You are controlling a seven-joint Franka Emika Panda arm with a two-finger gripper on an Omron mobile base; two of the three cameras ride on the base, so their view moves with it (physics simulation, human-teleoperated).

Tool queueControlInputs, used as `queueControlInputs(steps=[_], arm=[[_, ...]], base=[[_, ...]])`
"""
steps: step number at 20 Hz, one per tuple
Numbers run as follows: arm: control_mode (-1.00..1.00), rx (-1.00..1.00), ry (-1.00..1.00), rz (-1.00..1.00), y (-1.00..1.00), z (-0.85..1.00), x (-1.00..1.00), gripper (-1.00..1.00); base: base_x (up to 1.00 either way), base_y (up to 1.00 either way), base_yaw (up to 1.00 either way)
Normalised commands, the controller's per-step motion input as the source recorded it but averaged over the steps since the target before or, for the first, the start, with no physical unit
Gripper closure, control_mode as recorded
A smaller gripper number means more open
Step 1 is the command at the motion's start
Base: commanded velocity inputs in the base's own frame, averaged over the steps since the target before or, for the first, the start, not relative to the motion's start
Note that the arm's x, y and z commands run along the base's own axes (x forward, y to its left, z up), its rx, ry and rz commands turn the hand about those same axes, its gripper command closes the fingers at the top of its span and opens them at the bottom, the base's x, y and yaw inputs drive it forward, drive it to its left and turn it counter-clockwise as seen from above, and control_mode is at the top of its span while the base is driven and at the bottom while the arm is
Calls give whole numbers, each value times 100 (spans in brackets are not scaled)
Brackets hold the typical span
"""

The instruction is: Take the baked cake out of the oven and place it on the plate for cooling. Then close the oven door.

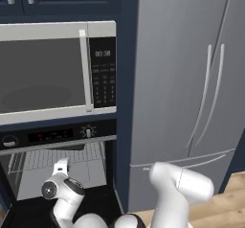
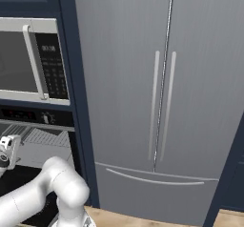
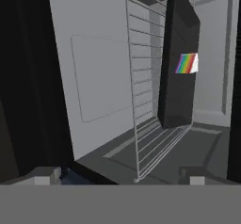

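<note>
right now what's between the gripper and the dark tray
Bare wire rack, seen in the hand view, runs from the open gripper to the dark tray.

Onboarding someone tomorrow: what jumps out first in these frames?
The big grey fridge dominates the right side, with the microwave left of it above the open oven. The white arm reaches into the oven, and the open tool faces a dark tray with a rainbow patch on the wire rack.

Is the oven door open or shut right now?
Open: the oven shows its wire racks and grey cavity.
</note>
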Motion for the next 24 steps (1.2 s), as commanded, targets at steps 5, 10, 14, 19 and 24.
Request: queueControlInputs(steps=[5, 10, 14, 19, 24], arm=[[-100, 15, -11, -12, 18, -16, 13, -100], [-100, 5, -16, -9, 10, -10, 32, -100], [-100, -1, -9, -2, 15, -28, 27, -100], [-100, 0, -1, -3, 25, -29, 31, -100], [-100, 0, -1, -8, 26, -19, 36, -100]], base=[[0, 0, 0], [0, 0, 0], [0, 0, 0], [0, 0, 0], [0, 0, 0]])
